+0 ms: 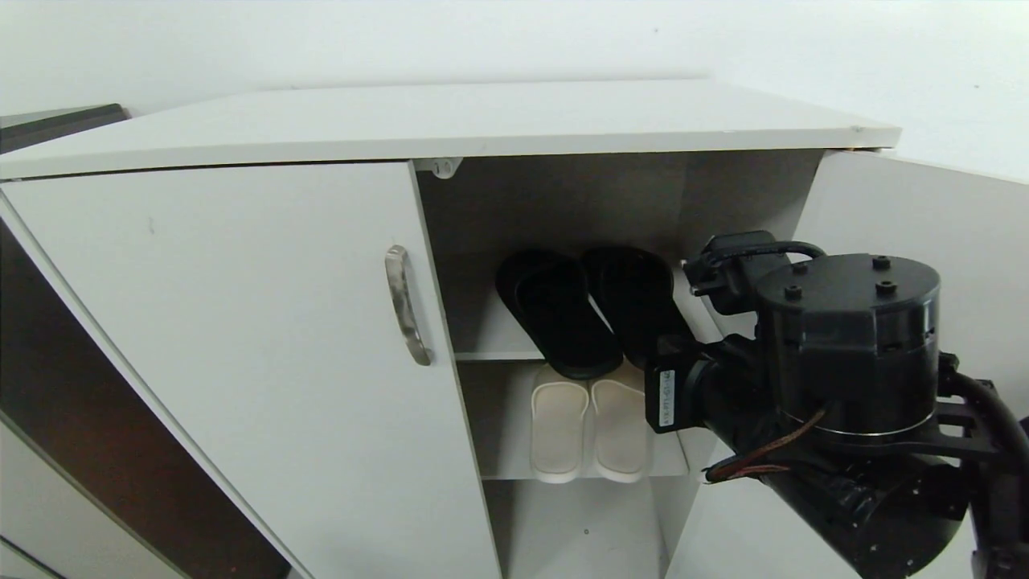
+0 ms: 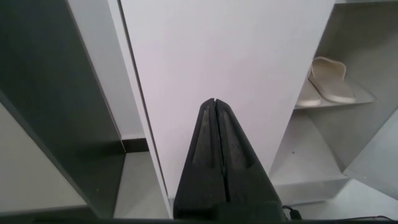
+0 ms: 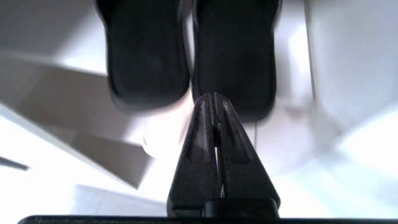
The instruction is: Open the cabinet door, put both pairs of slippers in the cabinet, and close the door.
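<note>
The white cabinet (image 1: 450, 121) has its right side open, and its left door (image 1: 241, 338) with a metal handle (image 1: 405, 305) is closed. A pair of black slippers (image 1: 587, 310) lies on the upper shelf, toes sticking out over the shelf edge. A pair of white slippers (image 1: 591, 426) rests on the shelf below. My right gripper (image 3: 214, 99) is shut and empty, just in front of the black slippers (image 3: 193, 50). My left gripper (image 2: 214, 102) is shut and empty, pointing at the closed left door (image 2: 224, 56), with the white slippers (image 2: 326, 81) off to one side.
The open right door (image 1: 924, 265) stands behind my right arm. A dark panel (image 1: 88, 402) sits to the left of the cabinet. The bottom compartment (image 1: 579, 531) of the cabinet holds nothing visible.
</note>
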